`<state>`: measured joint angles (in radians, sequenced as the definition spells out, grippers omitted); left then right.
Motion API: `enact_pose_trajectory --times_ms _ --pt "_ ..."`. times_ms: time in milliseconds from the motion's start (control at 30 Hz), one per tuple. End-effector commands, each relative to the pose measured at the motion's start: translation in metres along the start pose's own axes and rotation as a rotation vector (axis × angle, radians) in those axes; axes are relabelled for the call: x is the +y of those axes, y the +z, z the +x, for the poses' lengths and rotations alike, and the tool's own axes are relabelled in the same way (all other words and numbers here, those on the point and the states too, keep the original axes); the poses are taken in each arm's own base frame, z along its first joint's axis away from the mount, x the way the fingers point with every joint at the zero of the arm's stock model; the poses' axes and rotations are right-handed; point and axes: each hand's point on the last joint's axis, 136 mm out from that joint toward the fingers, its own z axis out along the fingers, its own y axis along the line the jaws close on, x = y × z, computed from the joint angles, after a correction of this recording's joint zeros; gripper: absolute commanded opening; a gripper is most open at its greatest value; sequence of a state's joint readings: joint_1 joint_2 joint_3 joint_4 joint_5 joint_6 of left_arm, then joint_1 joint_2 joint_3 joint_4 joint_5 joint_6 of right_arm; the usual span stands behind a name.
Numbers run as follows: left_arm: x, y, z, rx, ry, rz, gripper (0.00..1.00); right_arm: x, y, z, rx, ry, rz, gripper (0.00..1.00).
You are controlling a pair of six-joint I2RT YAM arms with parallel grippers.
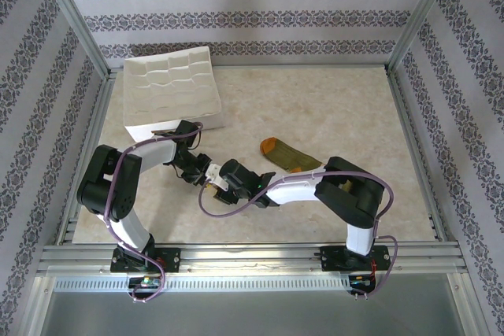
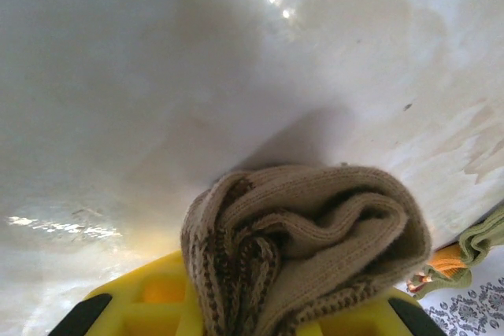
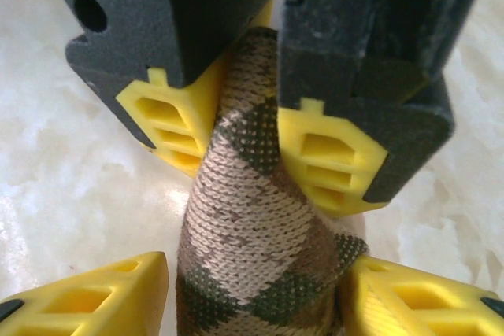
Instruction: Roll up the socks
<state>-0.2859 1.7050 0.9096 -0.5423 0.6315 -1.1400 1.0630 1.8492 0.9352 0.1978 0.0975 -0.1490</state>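
Rolling partway, we judge: our left gripper [image 3: 252, 127] alone clamps tan-and-brown argyle knit sock [image 2: 315, 234], bunched; olive-green, orange-toed sock [image 1: 290, 156] at two o'clock lies unrolled.

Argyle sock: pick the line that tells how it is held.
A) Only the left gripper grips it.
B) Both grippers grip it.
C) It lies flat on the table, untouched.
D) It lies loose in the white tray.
A: in the right wrist view the argyle sock sits between the open pads of the right gripper below and pinched by the left gripper above.
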Motion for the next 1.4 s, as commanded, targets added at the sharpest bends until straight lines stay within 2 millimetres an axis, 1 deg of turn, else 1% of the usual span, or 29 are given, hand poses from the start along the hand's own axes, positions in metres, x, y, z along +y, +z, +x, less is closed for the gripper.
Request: enact_pose_trajectory --times_ms 0,100,167,200,233,300,400,533,667,700,800,833,867,967,1000,1100,1167,1300,1367 --pt "0.039 0.011 -0.002 -0.005 -0.03 -0.151 0.01 -0.018 -0.005 0.003 0.001 0.029 0.092 0.61" --pt "0.04 0.01 -0.003 -0.016 -0.028 -0.157 0.01 -0.022 -0.027 -0.002 -0.067 0.007 0.115 0.64" --pt "0.04 0.01 -0.003 -0.017 -0.029 -0.156 0.0 -0.019 -0.037 -0.003 -0.08 -0.056 0.123 0.66" --pt "0.04 0.009 -0.002 -0.017 -0.028 -0.156 0.0 -0.017 -0.039 -0.003 -0.085 -0.078 0.126 0.73" --pt "0.04 0.009 -0.003 -0.018 -0.029 -0.153 0.0 -0.015 -0.04 -0.004 -0.092 -0.094 0.118 0.75" --pt "0.039 0.009 -0.002 -0.018 -0.026 -0.153 0.0 -0.009 -0.04 -0.007 -0.101 -0.11 0.087 0.75" --pt "0.038 0.008 -0.003 -0.02 -0.025 -0.15 0.0 0.0 -0.033 -0.013 -0.104 -0.106 0.032 0.75" --pt "0.037 0.009 -0.004 -0.022 -0.027 -0.146 0.0 0.008 -0.015 -0.022 -0.082 -0.086 -0.014 0.71" --pt "0.036 0.009 -0.003 -0.02 -0.025 -0.141 0.0 0.008 0.006 -0.017 -0.031 -0.033 -0.043 0.64" --pt "0.037 0.009 -0.003 -0.021 -0.024 -0.141 0.0 0.008 0.009 -0.015 -0.025 -0.012 -0.055 0.61" --pt "0.035 0.008 -0.002 -0.025 -0.019 -0.127 0.02 0.005 0.016 -0.005 0.026 0.053 -0.085 0.4" --pt "0.034 0.007 -0.002 -0.028 -0.017 -0.117 0.04 0.006 0.016 -0.002 0.039 0.07 -0.101 0.32" --pt "0.032 0.006 -0.002 -0.033 -0.012 -0.102 0.09 0.007 0.016 0.003 0.05 0.088 -0.123 0.26" --pt "0.019 0.004 -0.002 -0.042 0.01 -0.027 0.27 0.015 0.011 0.012 0.063 0.164 -0.223 0.13" --pt "0.015 0.004 -0.002 -0.045 0.021 -0.001 0.33 0.017 0.009 0.014 0.066 0.198 -0.263 0.1" --pt "0.003 0.003 -0.004 -0.049 0.045 0.07 0.44 0.021 0.003 0.019 0.074 0.305 -0.37 0.08" --pt "-0.004 0.005 -0.004 -0.041 0.056 0.109 0.49 0.021 0.002 0.024 0.093 0.346 -0.397 0.08" --pt "-0.011 0.007 -0.007 -0.046 0.087 0.141 0.55 0.021 0.003 0.029 0.112 0.402 -0.439 0.09" --pt "-0.015 0.008 -0.009 -0.052 0.105 0.158 0.56 0.02 0.005 0.029 0.119 0.442 -0.464 0.09"
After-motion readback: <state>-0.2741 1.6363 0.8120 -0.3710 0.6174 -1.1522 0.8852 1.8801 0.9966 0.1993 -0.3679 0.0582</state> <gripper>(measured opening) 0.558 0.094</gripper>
